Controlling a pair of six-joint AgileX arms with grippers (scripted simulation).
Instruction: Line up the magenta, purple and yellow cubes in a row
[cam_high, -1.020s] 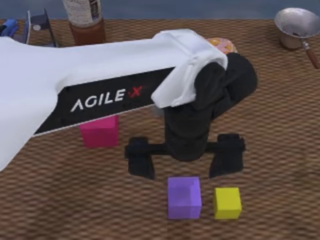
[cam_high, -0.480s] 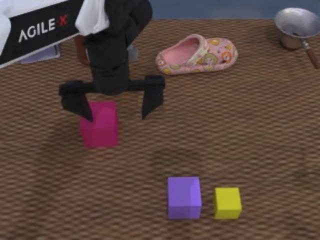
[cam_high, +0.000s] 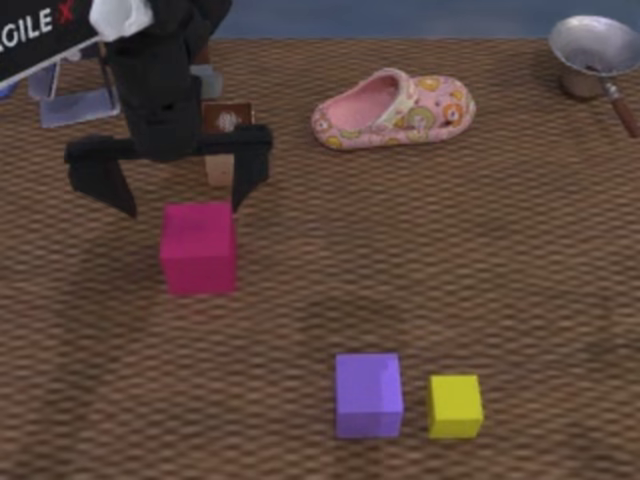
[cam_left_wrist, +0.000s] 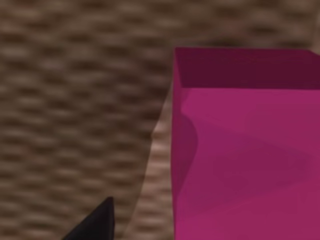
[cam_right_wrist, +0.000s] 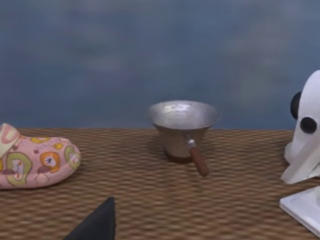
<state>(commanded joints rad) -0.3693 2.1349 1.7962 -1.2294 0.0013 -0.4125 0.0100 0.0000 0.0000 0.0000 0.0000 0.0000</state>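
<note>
The magenta cube (cam_high: 198, 247) sits left of centre and fills much of the left wrist view (cam_left_wrist: 245, 150). Near the front edge, the purple cube (cam_high: 368, 395) and the smaller yellow cube (cam_high: 455, 405) stand side by side with a small gap between them. My left gripper (cam_high: 175, 185) hangs open and empty just behind the magenta cube, its fingers spread wider than the cube. One dark fingertip (cam_left_wrist: 100, 222) shows beside the cube. My right gripper is out of the top view. In its own wrist view one fingertip (cam_right_wrist: 102, 220) shows over bare mat, holding nothing.
A tan carton (cam_high: 225, 140) stands right behind the left gripper. A pink slipper (cam_high: 392, 108) lies at the back centre. A metal pan (cam_high: 590, 50) with a wooden handle sits at the back right. A grey-blue object (cam_high: 75, 98) lies at the back left.
My left arm swung from above the purple and yellow cubes to the left and back, past the magenta cube. Its gripper stayed open. The cubes did not move.
</note>
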